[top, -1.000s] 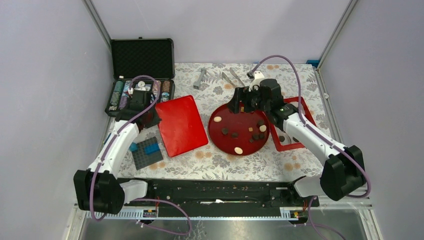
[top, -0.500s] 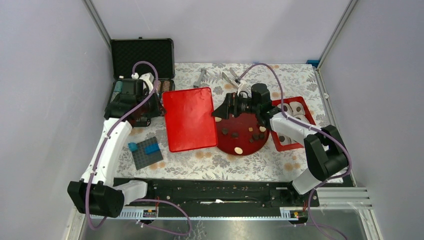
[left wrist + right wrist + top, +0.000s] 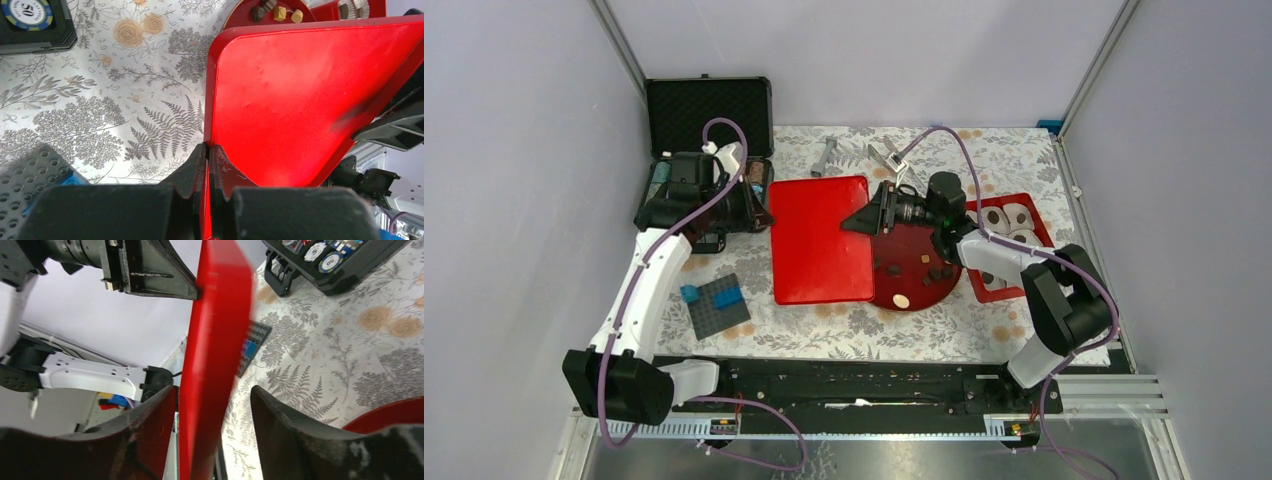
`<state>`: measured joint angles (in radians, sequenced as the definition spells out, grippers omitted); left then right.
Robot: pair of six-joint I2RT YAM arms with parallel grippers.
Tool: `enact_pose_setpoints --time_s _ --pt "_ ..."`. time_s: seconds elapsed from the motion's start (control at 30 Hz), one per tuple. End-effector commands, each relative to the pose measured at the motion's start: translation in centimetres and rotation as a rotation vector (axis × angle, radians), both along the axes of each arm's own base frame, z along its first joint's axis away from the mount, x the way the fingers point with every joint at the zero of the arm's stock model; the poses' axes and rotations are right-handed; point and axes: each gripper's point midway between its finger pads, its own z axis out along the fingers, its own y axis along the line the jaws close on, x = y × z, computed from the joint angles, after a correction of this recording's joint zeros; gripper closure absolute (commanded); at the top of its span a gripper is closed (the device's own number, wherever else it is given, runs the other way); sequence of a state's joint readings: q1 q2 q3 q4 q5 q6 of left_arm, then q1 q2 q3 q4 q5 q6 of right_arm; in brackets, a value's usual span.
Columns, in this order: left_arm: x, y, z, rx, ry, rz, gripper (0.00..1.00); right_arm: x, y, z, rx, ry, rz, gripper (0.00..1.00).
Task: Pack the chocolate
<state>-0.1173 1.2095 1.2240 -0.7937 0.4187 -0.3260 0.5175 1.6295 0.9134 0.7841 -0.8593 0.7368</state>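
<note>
Small dark brown and cream chocolates (image 3: 929, 268) lie on a round red plate (image 3: 944, 290); a few show in the left wrist view (image 3: 276, 11). A flat red rectangular lid (image 3: 822, 240) is held above the table and overlaps the plate's left side. My left gripper (image 3: 759, 212) is shut on the lid's left edge (image 3: 207, 150). My right gripper (image 3: 876, 215) is open, its jaws on either side of the lid's right edge (image 3: 215, 340), with a gap on one side.
A red box tray (image 3: 1036, 232) with paper cups stands right of the plate. An open black case of poker chips (image 3: 709, 120) is at the back left. A grey studded baseplate with blue bricks (image 3: 716, 303) lies at the front left. Metal tools (image 3: 826, 155) lie at the back.
My left gripper has lifted the red lid and carried it right, over the plate's left side. My right gripper has moved left to the lid's right edge.
</note>
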Motion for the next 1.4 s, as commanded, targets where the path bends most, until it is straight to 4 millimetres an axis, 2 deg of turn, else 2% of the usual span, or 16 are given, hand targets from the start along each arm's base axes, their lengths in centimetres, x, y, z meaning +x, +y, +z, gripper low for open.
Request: enact_pose_setpoints --time_s 0.0,0.1,0.2,0.3,0.33,0.4,0.47,0.53,0.6,0.67,0.83,0.93,1.07,1.23,1.3,1.37 --pt "1.3 -1.8 3.4 -0.095 -0.106 -0.068 1.00 -1.4 0.4 2.1 0.091 -0.001 0.057 0.44" --pt "1.4 -2.2 3.6 -0.114 -0.114 -0.085 1.00 -1.7 0.3 2.1 0.109 0.022 0.059 0.61" --pt "1.4 -2.4 3.6 -0.118 -0.115 -0.099 1.00 -1.8 0.4 1.8 0.113 0.046 0.055 0.83" --pt "1.4 -2.4 3.9 -0.122 -0.121 -0.102 0.99 -1.7 0.4 1.7 0.116 0.056 0.046 0.93" --pt "1.5 -2.4 4.0 -0.122 -0.123 -0.101 0.90 -1.7 0.4 1.7 0.117 0.059 0.045 0.94" --pt "1.6 -2.4 4.5 -0.124 -0.132 -0.098 0.55 -1.5 0.4 1.9 0.114 0.060 0.041 0.97" --pt "1.7 -2.4 5.0 -0.122 -0.146 -0.094 0.28 -1.3 0.5 1.9 0.096 0.067 0.029 0.99" --pt "2.0 -2.0 5.5 -0.106 -0.165 -0.072 0.14 -0.8 0.4 1.6 0.061 0.070 0.000 1.00" --pt "2.4 -1.2 6.1 -0.069 -0.185 -0.031 0.06 -0.1 0.1 1.3 0.000 0.054 -0.045 1.00" --pt "2.7 -0.5 6.8 -0.034 -0.202 -0.001 0.02 0.6 -0.5 1.1 -0.064 0.020 -0.105 1.00" --pt "3.2 0.9 8.4 0.019 -0.243 0.063 0.01 2.7 -3.1 0.9 -0.231 -0.055 -0.294 1.00" --pt "3.3 1.2 9.2 0.024 -0.263 0.086 0.01 3.6 -4.9 1.3 -0.304 -0.105 -0.400 1.00" --pt "3.6 1.2 9.2 0.023 -0.266 0.095 0.01 4.4 -7.7 1.9 -0.403 -0.140 -0.536 1.00" --pt "3.5 0.6 8.9 -0.010 -0.263 0.077 0.01 4.7 -10.2 3.5 -0.451 -0.184 -0.655 1.00" --pt "3.4 -0.1 8.7 -0.045 -0.261 0.056 0.01 4.6 -11.1 3.4 -0.487 -0.165 -0.688 1.00" --pt "3.2 -1.1 8.3 -0.060 -0.256 0.035 0.01 5.0 -11.9 4.2 -0.501 -0.155 -0.738 1.00"
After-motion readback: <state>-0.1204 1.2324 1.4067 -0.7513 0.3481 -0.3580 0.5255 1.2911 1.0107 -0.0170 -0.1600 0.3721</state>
